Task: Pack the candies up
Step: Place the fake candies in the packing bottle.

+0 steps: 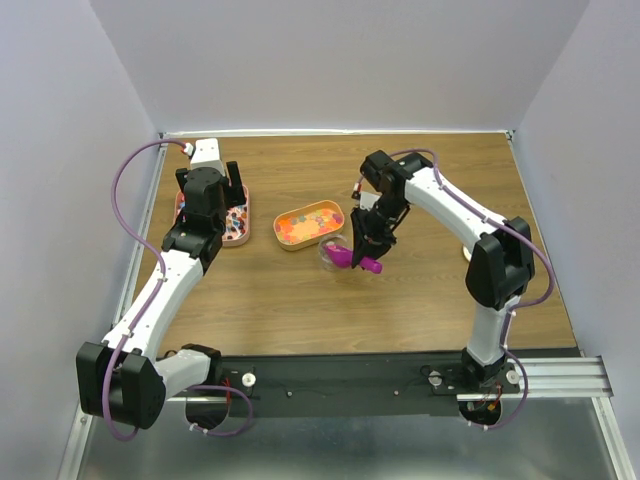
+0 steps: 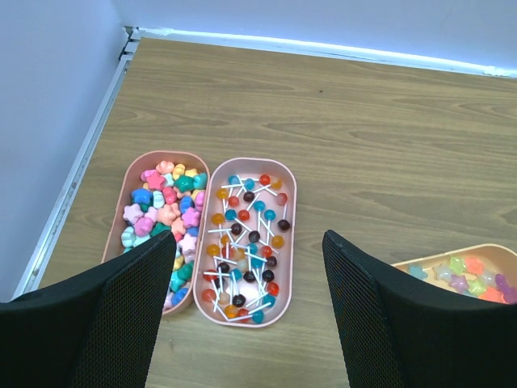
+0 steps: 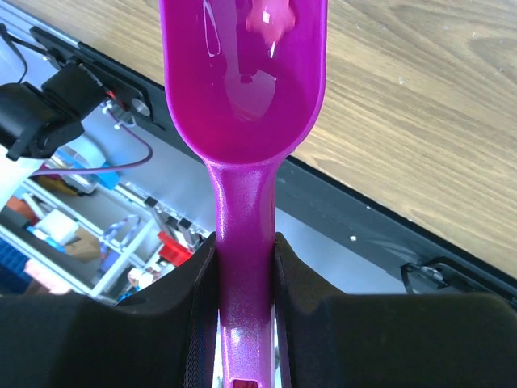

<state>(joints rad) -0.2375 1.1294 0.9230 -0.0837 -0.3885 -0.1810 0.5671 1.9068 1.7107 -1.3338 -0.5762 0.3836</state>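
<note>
The candies fill two peach trays at the back left: star and heart sweets (image 2: 166,210) in the left tray, small lollipops (image 2: 246,242) in the right tray (image 2: 288,234). More candies (image 1: 305,222) lie in a third tray (image 1: 290,243) mid-table, which also shows in the left wrist view (image 2: 460,271). My left gripper (image 1: 212,200) hangs open and empty above the two trays (image 2: 249,236). My right gripper (image 1: 365,243) is shut on the handle of the magenta scoop (image 3: 242,81), whose bowl holds one pink sweet (image 3: 271,16). The scoop (image 1: 350,259) is tilted over a clear cup (image 1: 328,250).
White walls close the table at the back and both sides. The left tray sits close to the left wall edge (image 2: 77,174). A small white object (image 1: 467,252) lies behind the right arm. A black rail (image 1: 350,380) runs along the near edge.
</note>
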